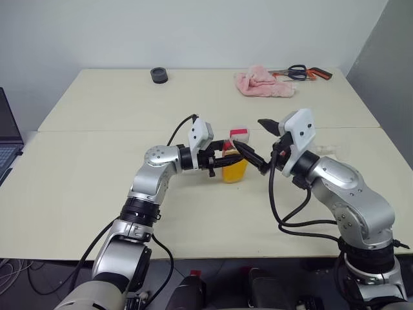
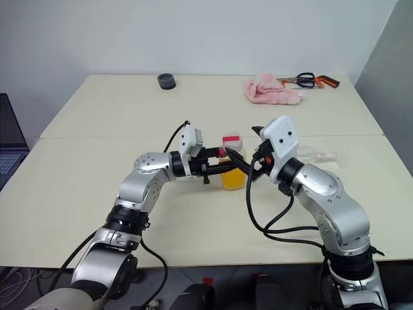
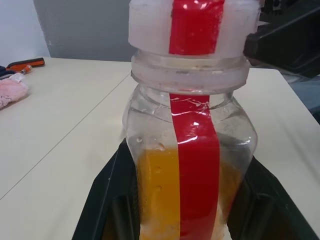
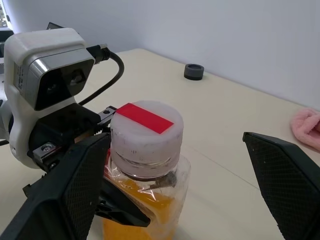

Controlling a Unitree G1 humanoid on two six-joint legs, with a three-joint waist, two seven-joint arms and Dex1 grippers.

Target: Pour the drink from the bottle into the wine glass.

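Note:
The bottle (image 1: 235,161) stands upright at the middle of the table (image 1: 97,194). It is clear plastic with a red stripe and a white-and-red cap (image 4: 146,131), and the orange drink (image 3: 155,195) fills its lower half. My left gripper (image 1: 222,159) reaches in from the left and is shut on the bottle's body, its black fingers (image 3: 107,200) pressing both sides. My right gripper (image 1: 248,133) is open at cap height, one finger (image 4: 75,185) close beside the cap, the other finger (image 4: 287,175) well clear. The wine glass (image 2: 322,155) is mostly hidden behind my right arm.
At the table's far edge lie a pink cloth (image 1: 264,84), orange-handled scissors (image 1: 301,72) and a small black round object (image 1: 159,75). A laptop (image 1: 5,139) sits past the left edge. A seam (image 1: 97,130) crosses the table.

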